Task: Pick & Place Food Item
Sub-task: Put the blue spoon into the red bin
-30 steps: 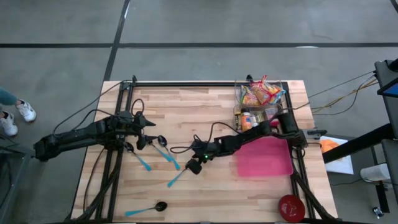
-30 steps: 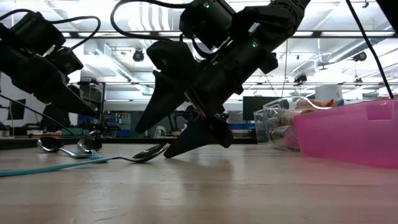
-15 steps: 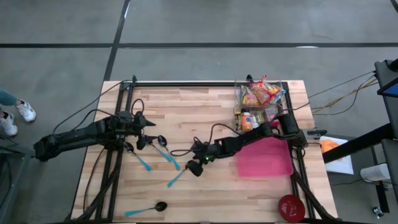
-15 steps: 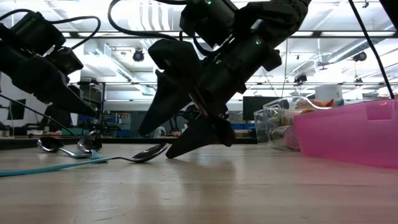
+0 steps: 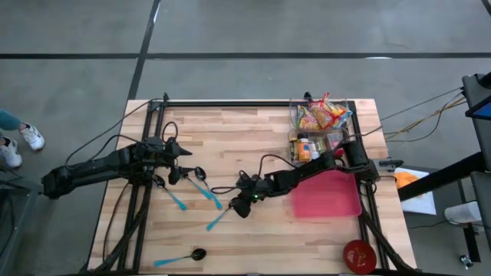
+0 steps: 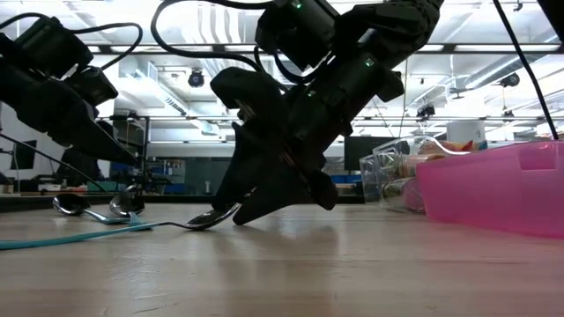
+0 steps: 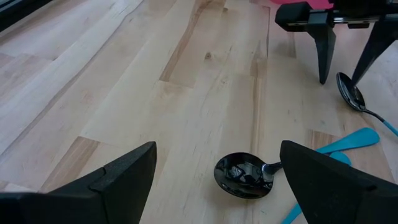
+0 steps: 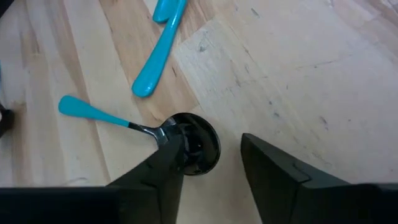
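Note:
My right gripper (image 5: 239, 205) is down at the table's middle, open. Its fingers stand on either side of the dark bowl (image 8: 200, 149) of a blue-handled spoon (image 5: 218, 220) that lies flat on the wood. The food items (image 5: 321, 115) sit in a clear container at the far right, away from both grippers. My left gripper (image 5: 179, 165) hangs open at the left above another spoon's bowl (image 7: 244, 175) and touches nothing. My right gripper comes slanting down from the table's right, with the spoon's bowl between its fingers. One finger (image 8: 166, 167) overlaps the bowl's edge (image 8: 180, 140) beside the neck. The other finger (image 8: 273, 174) stands apart from it. Whether the first finger touches the bowl, I cannot tell.
A pink tray (image 5: 326, 195) lies right of my right gripper, and a red bowl (image 5: 359, 255) stands at the near right corner. More blue-handled spoons lie at the left (image 5: 205, 192) and near the front edge (image 5: 178, 258). Black frame rails run along the table's sides.
My right gripper has stayed low over the spoon and drawn its fingers closer together around the bowl, though a gap is left. The spoon has not moved.

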